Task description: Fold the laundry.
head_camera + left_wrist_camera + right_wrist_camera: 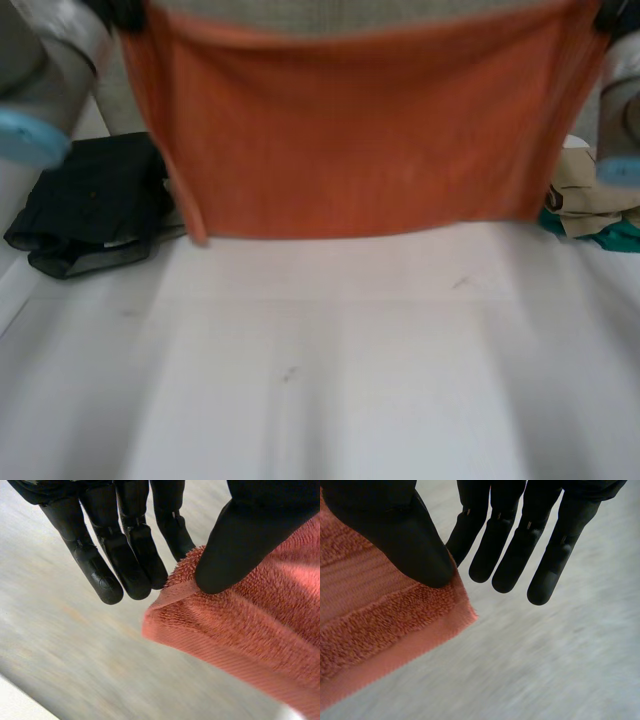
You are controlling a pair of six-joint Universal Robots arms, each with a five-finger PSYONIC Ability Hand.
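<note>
An orange towel (pixel 360 130) hangs spread wide above the white table (pixel 330 360), its lower edge just over the tabletop. My left hand (pixel 125 555) pinches one top corner of the towel (pixel 240 625) between thumb and straight fingers. At the opposite top corner of the towel (pixel 375 625), my right hand (pixel 420 545) pinches the cloth the same way. In the head view the left arm (pixel 40 90) and the right arm (pixel 620 120) stand at either side of the towel.
A black garment (pixel 90 205) lies crumpled at the table's left side. A beige and teal pile of laundry (pixel 595 205) sits at the right side. Bare tabletop stretches in front of the hanging towel.
</note>
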